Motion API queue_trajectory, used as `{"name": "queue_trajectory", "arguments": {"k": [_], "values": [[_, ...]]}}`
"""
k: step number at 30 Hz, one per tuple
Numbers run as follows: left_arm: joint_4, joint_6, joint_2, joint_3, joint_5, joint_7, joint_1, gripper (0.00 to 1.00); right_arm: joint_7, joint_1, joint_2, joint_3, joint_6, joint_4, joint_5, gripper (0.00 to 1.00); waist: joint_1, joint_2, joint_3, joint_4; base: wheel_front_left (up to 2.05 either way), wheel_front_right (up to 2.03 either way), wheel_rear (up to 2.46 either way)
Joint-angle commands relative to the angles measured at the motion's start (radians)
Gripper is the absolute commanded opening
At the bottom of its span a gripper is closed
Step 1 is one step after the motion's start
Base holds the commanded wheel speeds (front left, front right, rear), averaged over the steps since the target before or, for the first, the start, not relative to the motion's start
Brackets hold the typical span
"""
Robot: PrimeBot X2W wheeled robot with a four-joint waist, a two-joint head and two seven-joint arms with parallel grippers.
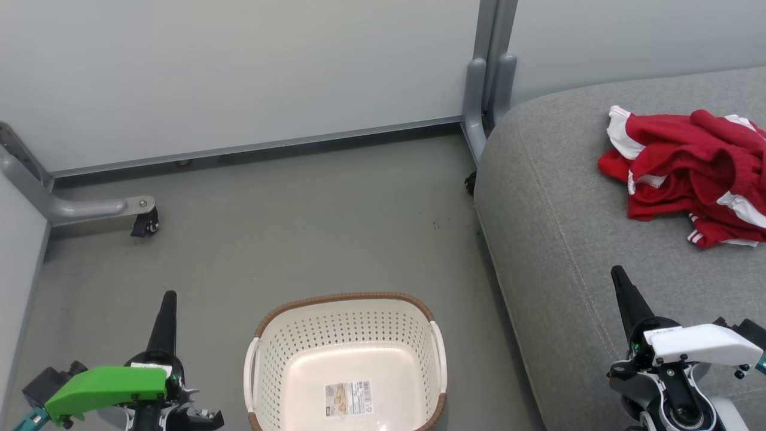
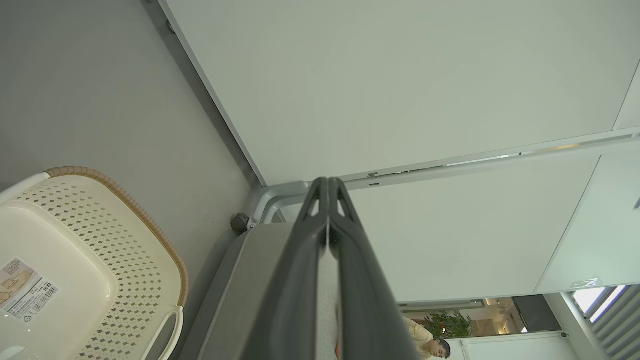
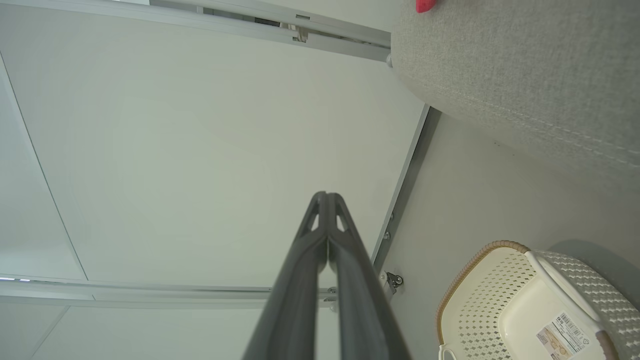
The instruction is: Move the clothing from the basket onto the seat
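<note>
Both end effectors are clenched on nothing: the left gripper [image 1: 169, 302] and the right gripper [image 1: 619, 281] each show their two dark fingers pressed tip to tip, with no fabric between them.

The clothing [image 1: 682, 161] lies in a red heap on the seat [image 1: 556, 227], ahead of the right gripper and off to its right, well apart from its tips. The basket [image 1: 341, 297] stands on the floor [image 1: 269, 227] between the two grippers, nearer the left one and just to that gripper's right. Its bottom looks bare apart from a label [image 1: 348, 398].

Judged from this, the job is done or nearly so, and the risks are of undoing it.

- The heap runs past the right edge of the head view, so I cannot tell how close it sits to the far side of the seat. If it overhangs there, soft slippery fabric could slide off under its own weight.
- The right gripper hangs over the cushion. A careless swing forward and rightward could snag a fold on the closed tips and drag a garment toward the seat's edge.
- The basket is light and empty — an inward sweep of the left gripper could knock or tip it.
- The basket's near wall is cut off below, so a small piece left there might go unnoticed.
</note>
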Motion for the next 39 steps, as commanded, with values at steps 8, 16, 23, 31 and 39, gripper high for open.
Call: {"name": "queue_trajectory", "arguments": {"k": [8,16,23,31,39], "values": [[0.005,-0.013,0.005,0.019,-0.077,0.021,-0.035,0.0,0.024,-0.027,-0.001,-0.015,0.0,0.008,0.077,0.0,0.0,0.0,0.001,0.001,0.0,0.0,0.0],[0.012,-0.021,0.003,0.031,-0.131,0.038,-0.045,0.0,0.04,-0.034,0.0,-0.026,0.0,0.015,0.134,0.0,0.0,0.0,0.002,0.002,0.0,0.0,0.0],[0.018,-0.027,0.001,0.042,-0.176,0.05,-0.052,0.0,0.055,-0.042,0.002,-0.034,0.0,0.02,0.181,0.0,0.0,0.0,0.002,0.002,0.0,0.0,0.0],[0.019,-0.029,-0.002,0.047,-0.184,0.057,-0.055,0.0,0.06,-0.04,0.004,-0.039,0.0,0.022,0.188,0.0,0.0,0.0,0.003,0.003,0.0,0.0,0.0],[0.019,-0.029,-0.005,0.05,-0.179,0.059,-0.055,0.0,0.062,-0.04,0.007,-0.042,0.0,0.022,0.184,0.0,0.0,0.0,0.003,0.003,0.0,0.0,0.0]]}}
